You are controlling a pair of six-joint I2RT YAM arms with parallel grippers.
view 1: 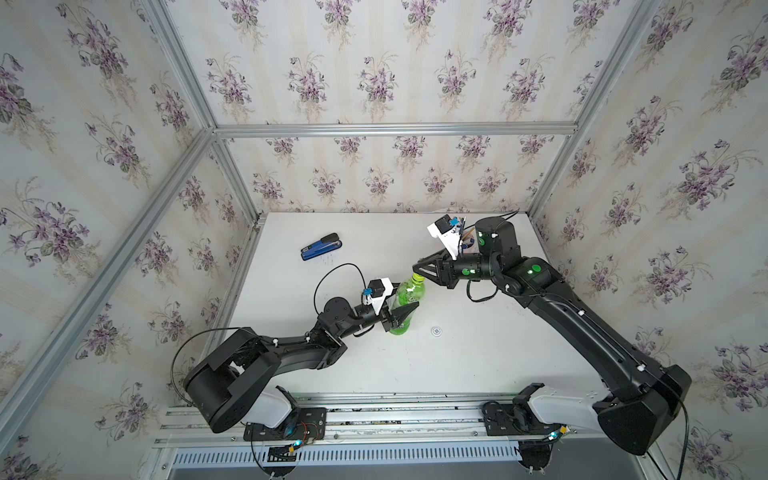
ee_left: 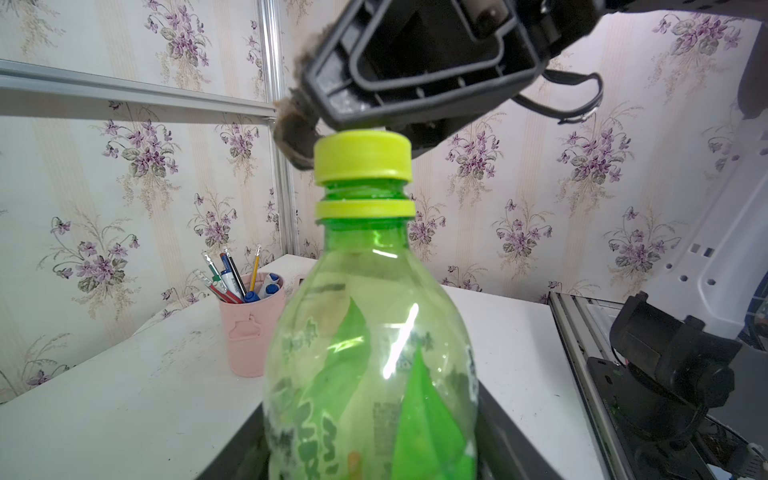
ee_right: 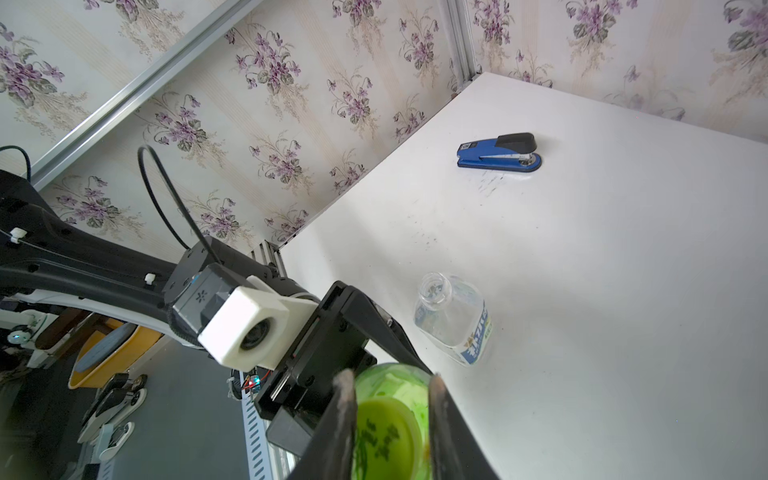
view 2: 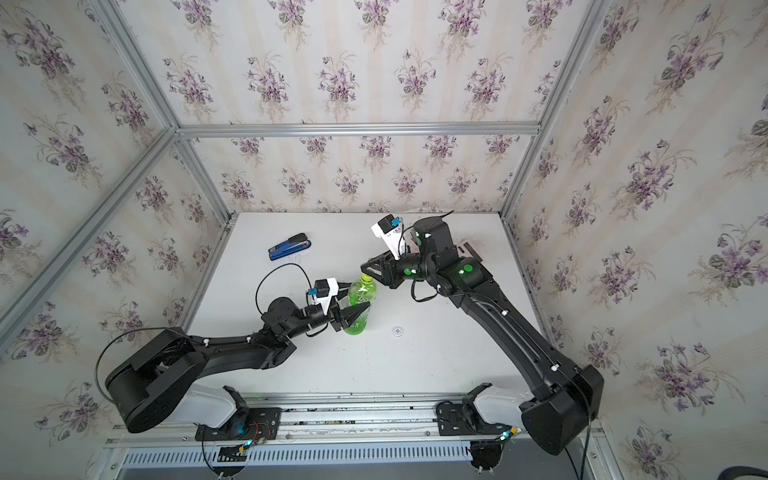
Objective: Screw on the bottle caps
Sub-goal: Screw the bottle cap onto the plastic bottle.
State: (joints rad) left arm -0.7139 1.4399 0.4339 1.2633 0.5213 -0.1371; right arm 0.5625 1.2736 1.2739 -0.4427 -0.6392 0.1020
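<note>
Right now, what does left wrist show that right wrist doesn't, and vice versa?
Left wrist only: pink pen cup, and the yellow-green cap side-on, bare neck showing below it. Right wrist only: blue stapler, uncapped clear bottle. Both: that cap on the green bottle.

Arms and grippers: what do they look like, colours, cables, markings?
The left arm and right arm are black with white base shells, white cable clips and looping black cables. Green lights glow on the right arm. White camera mounts sit at the wrists. The left gripper and right gripper have black triangular fingers; the right's pads look frayed, brownish.
</note>
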